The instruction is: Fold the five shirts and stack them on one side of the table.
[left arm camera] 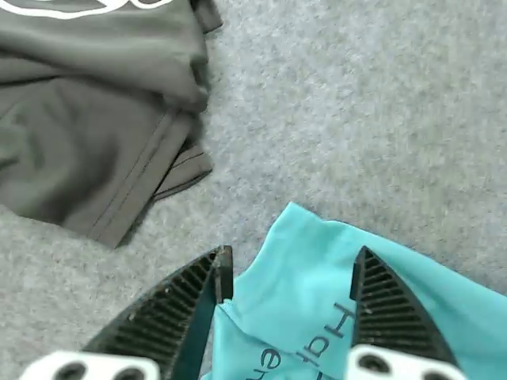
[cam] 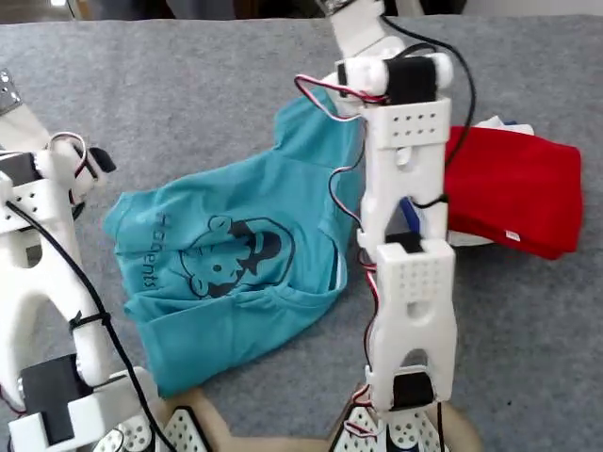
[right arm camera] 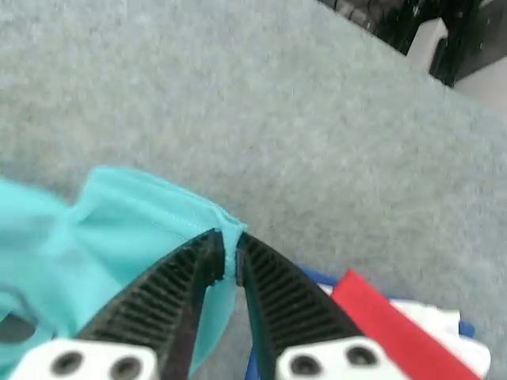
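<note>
right claw (right arm camera: 228, 241): closed, pinching a hemmed edge of the teal shirt (cam: 236, 273) on the side nearest the folded red shirt (cam: 513, 188).
left claw (left arm camera: 293, 255): open, jaws straddling a corner on the shirt's other side, not gripping.
the teal shirt lies rumpled mid-table (cam: 188, 85), print up, its near part bunched. a dark grey shirt (left arm camera: 87, 134) lies unfolded beyond the left claw.
assessment: the step in hand appears to be taking two corners to spread or fold the teal shirt.
recommendation: lower the left claw until the corner sits deep between the jaws, then close. move both arms together with the cloth taut so creases are not dragged in.
risk: the right claw holds the very edge and may slip. keep lifted cloth off the red shirt.
</note>
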Controlling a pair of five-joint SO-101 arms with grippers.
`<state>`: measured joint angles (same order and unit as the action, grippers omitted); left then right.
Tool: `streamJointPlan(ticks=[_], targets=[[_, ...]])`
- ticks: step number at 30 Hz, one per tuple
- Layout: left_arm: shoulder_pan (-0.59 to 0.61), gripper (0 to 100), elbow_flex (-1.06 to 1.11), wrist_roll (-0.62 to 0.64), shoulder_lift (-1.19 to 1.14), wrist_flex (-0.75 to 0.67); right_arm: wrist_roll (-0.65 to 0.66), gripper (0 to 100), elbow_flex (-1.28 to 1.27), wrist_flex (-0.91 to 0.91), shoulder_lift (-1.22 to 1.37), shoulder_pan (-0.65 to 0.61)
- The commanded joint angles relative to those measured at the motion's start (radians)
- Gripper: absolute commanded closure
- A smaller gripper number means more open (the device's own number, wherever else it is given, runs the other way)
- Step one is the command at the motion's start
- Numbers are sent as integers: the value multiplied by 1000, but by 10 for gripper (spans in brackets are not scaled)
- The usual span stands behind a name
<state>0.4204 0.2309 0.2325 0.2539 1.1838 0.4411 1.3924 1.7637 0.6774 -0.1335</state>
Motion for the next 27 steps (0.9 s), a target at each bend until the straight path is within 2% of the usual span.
streamJointPlan(ticks=[1,7,9,11,14,20,27], targets=[[-21,741,-61,-5,3,-3,38,985,-280,6,-274,6],[-145,741,-54,58,-11,-41,118,985,-987,-35,-667,-2],[-196,741,-74,-14,-51,-43,137,985,-1170,-104,-751,44],[-208,745,-105,28,-103,-41,164,985,-1322,-187,-812,98],[-183,752,-174,129,-192,-43,215,985,-1475,-256,-869,157],[-186,752,-338,158,-399,-44,282,985,-1690,-356,-917,207],[-214,752,-653,239,-750,2,288,985,-1949,-706,-912,189]])
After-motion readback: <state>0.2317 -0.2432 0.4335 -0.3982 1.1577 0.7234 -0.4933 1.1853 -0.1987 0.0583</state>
